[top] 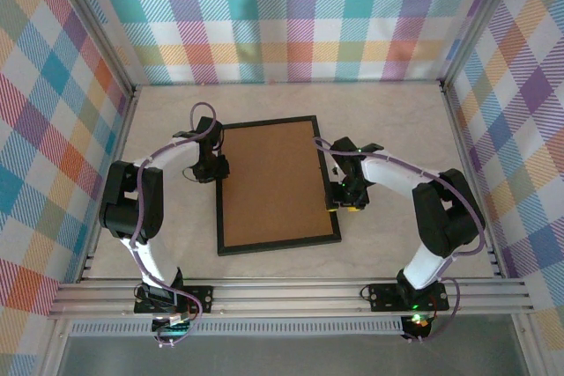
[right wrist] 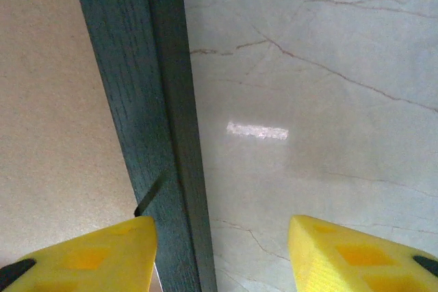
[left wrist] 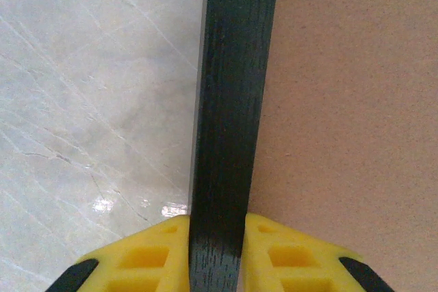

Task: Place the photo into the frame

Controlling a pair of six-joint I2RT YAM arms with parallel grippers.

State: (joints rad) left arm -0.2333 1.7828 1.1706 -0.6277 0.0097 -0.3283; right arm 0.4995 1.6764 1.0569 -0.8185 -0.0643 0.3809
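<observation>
The frame lies flat at the middle of the table, back side up, so its brown back faces the top camera inside the thin black rim. Its long sides run from the near edge toward the far edge, slightly skewed.

The left arm rises from its base at the near edge and folds at a raised elbow toward the table's left edge. Its forearm then arcs toward the far edge and right, down to the frame's left rail near the far-left corner. The left end effector points down there. In the left wrist view its yellow fingers press against both sides of the black rail, closed on it, with bare table to one side and brown board to the other.

The right arm mirrors this pose, its elbow out toward the table's right edge and its forearm reaching left to the frame's right rail, closer to its near end. The right end effector stands parted. In the right wrist view one finger hangs over the board beside the rail, the other finger hangs over bare table, and a clear gap shows.
</observation>
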